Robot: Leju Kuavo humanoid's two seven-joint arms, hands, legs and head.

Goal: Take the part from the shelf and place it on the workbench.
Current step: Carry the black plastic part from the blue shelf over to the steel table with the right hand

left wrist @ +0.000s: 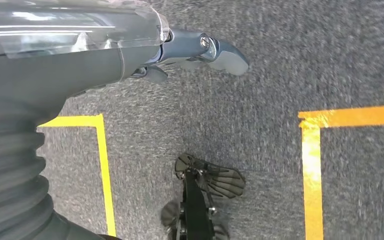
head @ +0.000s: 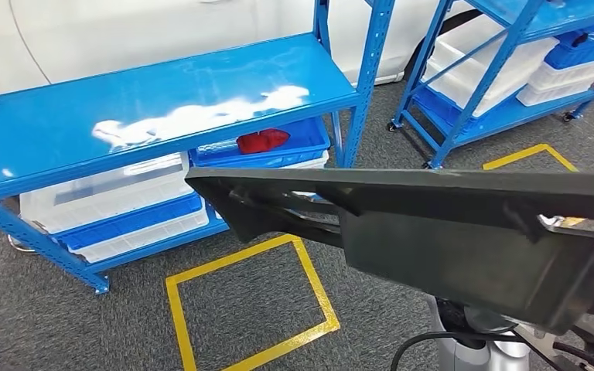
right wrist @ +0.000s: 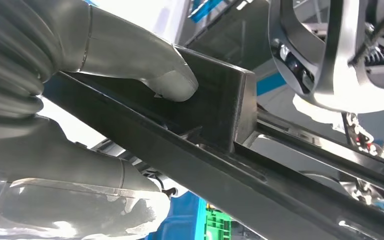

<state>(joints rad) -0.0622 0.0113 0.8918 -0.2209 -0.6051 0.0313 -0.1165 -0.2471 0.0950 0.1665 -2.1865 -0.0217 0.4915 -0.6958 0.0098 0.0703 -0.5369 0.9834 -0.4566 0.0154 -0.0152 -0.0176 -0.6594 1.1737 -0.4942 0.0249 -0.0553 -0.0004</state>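
The part [head: 433, 224] is a long black plastic panel with ribs and brackets, held up off the shelf and stretching across the lower right of the head view. Seen from the right wrist, my right hand [right wrist: 80, 100] grips the part [right wrist: 220, 115], its thumb [right wrist: 145, 65] pressed on one face and the other fingers under the opposite edge. My left hand [left wrist: 180, 55] hangs over grey carpet with nothing in it, its fingers apart. The blue shelf [head: 162, 108] stands ahead to the left with a bare, glossy top board.
Under the shelf's top board sit a blue bin [head: 278, 151] holding a red piece [head: 263, 141] and white bins [head: 108, 197]. A second blue rack [head: 510, 77] with bins stands at the right. Yellow tape squares [head: 247, 309] mark the grey carpet.
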